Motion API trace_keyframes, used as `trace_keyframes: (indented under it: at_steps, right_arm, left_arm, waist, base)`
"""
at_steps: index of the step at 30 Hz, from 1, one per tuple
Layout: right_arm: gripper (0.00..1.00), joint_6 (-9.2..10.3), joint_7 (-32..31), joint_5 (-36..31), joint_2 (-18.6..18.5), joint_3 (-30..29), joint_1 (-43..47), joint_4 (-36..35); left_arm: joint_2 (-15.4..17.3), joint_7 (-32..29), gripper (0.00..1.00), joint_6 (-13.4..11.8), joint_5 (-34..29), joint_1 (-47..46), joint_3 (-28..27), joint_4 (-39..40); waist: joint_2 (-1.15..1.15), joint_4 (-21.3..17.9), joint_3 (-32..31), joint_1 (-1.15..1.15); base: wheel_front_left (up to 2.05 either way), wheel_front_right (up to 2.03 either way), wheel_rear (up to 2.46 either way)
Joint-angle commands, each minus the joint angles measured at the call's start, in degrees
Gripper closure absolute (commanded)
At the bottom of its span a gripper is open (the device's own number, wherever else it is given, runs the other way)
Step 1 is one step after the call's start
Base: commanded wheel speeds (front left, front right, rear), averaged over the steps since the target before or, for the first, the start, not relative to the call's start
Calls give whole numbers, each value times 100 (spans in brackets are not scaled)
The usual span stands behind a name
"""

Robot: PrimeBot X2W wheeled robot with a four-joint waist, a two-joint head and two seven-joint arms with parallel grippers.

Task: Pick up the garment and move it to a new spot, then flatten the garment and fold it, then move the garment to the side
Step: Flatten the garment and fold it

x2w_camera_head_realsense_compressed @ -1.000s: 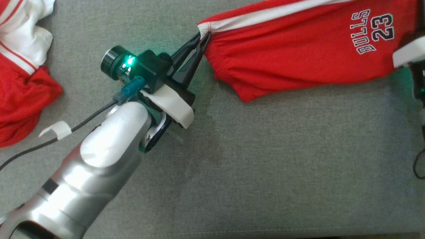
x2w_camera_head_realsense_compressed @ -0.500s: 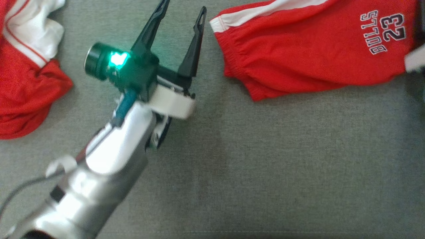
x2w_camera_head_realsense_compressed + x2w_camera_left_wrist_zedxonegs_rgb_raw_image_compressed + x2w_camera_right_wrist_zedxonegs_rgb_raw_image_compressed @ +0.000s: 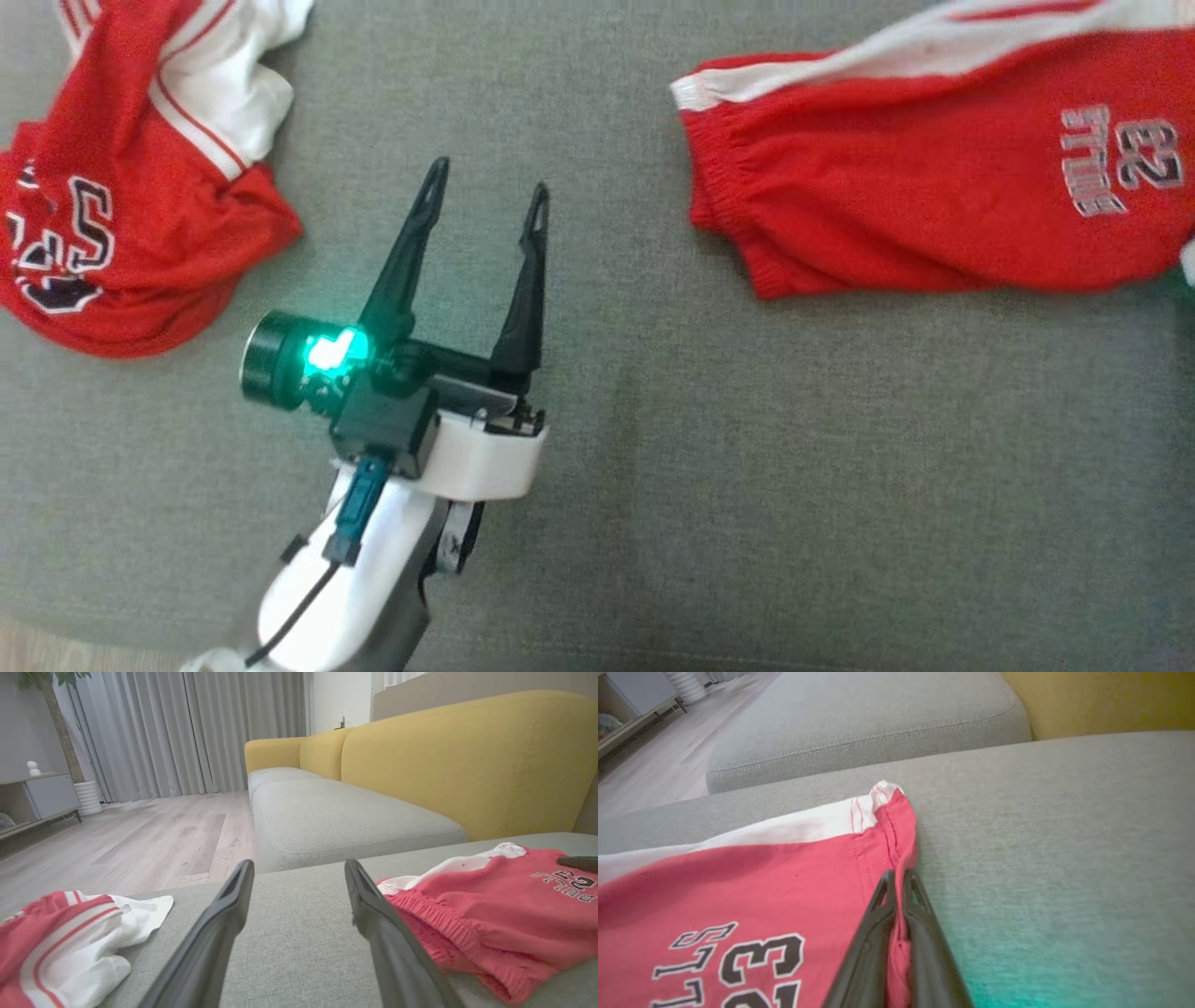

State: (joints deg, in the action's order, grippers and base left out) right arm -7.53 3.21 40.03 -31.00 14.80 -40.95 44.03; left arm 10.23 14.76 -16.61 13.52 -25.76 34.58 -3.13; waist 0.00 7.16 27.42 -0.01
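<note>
You have two garments on one grey cushion (image 3: 747,485): red shorts (image 3: 934,205) right of the left gripper (image 3: 488,179), crumpled jersey (image 3: 140,224) left of it. Grippers: two, counting the right gripper (image 3: 899,875).

The head view looks almost straight down, from well above, on the flat grey woven-fabric cushion (image 3: 794,485), with the left gripper (image 3: 488,177) rising from the lower left of the frame. The left wrist view sits low and close over that cushion, facing level along the same two dark fingers toward a yellow upholstered sofa back (image 3: 467,765) and grey pleated curtains (image 3: 187,728). Both views share the red fabric shorts with a white side stripe (image 3: 934,205), upper right from above and lower right from the wrist. They also share the crumpled red-and-white jersey (image 3: 140,233), upper left against lower left. The right wrist view is nearest, looking down along the right gripper (image 3: 899,872) at the shorts' hem corner, with the printed "23" at its lower left.
</note>
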Motion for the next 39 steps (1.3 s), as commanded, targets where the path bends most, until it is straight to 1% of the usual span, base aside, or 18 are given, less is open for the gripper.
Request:
trace_keyframes:
  at_steps: [1,6,8,12,16,17,19,21,24,26,27,28,30,32,36,38,39]
  right_arm:
    - [100,4,136,55,-316,24,222,-20]
    - [100,4,343,-124,-797,-47,421,347]
    - [100,4,402,-154,-961,-82,414,331]
    - [100,4,501,-172,-917,-53,259,-75]
    - [100,4,511,-273,-622,165,215,-901]
    - [100,4,511,-273,-622,165,215,-901]
    - [100,4,409,-364,-388,335,296,-1419]
    - [100,4,318,-498,-92,431,375,-1889]
    - [100,4,112,-687,535,669,511,-2436]
    - [100,4,-43,-813,968,873,645,-2632]
    - [61,4,-127,-885,1165,956,734,-2688]
    - [0,4,-186,-968,1336,997,818,-2748]
    - [0,4,-141,-1189,1610,891,970,-2915]
    - [0,4,-2,-1409,1802,612,1149,-3144]
    - [0,4,473,-2051,1984,-266,1640,-3582]
    - [0,4,758,-2330,2007,-580,1940,-3691]
    - [0,4,854,-2362,2048,-729,2128,-3704]
  left_arm:
    - [46,23,0,27,-77,119,-304,232]
    - [8,23,0,135,-201,393,-511,310]
    - [-12,23,0,186,-258,488,-631,318]
    - [-53,23,0,258,-320,605,-746,295]
    - [-94,23,0,368,-358,698,-797,234]
    - [-94,23,0,368,-358,698,-797,234]
    - [-101,23,0,434,-382,711,-804,181]
    - [-109,24,0,479,-407,708,-825,135]
    - [-135,24,0,529,-437,700,-869,88]
    - [-177,24,0,567,-457,686,-878,71]
    - [-203,24,0,587,-468,685,-873,58]
    - [-230,24,0,604,-473,691,-871,44]
    - [-268,24,0,632,-476,726,-882,16]
    - [-290,24,0,646,-472,790,-919,-6]
    - [-291,24,0,642,-451,1015,-1060,-16]
    - [-305,24,0,630,-425,1169,-1135,-18]
    - [-314,24,0,621,-410,1257,-1175,-20]
  waist:
    - [0,37,-223,1]
    - [0,19,-498,1]
    - [0,-34,-577,1]
    - [0,-117,-691,1]
    - [0,-181,-761,1]
    - [0,-181,-761,1]
    - [0,-203,-778,1]
    - [0,-214,-797,1]
    - [0,-213,-834,1]
    - [0,-177,-857,1]
    - [0,-154,-879,1]
    - [0,-135,-899,1]
    - [0,-115,-969,1]
    - [0,-116,-1075,1]
    - [0,-196,-1400,1]
    - [0,-253,-1611,1]
    - [0,-288,-1739,1]
  base:
    - [0,0,0]
    - [0,0,0]
    - [0,0,0]
    - [0,0,0]
    - [0,0,0]
    - [0,0,0]
    - [0,0,0]
    - [0,0,0]
    - [0,0,0]
    - [0,0,0]
    - [0,0,0]
    - [0,0,0]
    - [0,0,0]
    - [0,0,0]
    - [0,0,0]
    - [0,0,0]
    - [0,0,0]
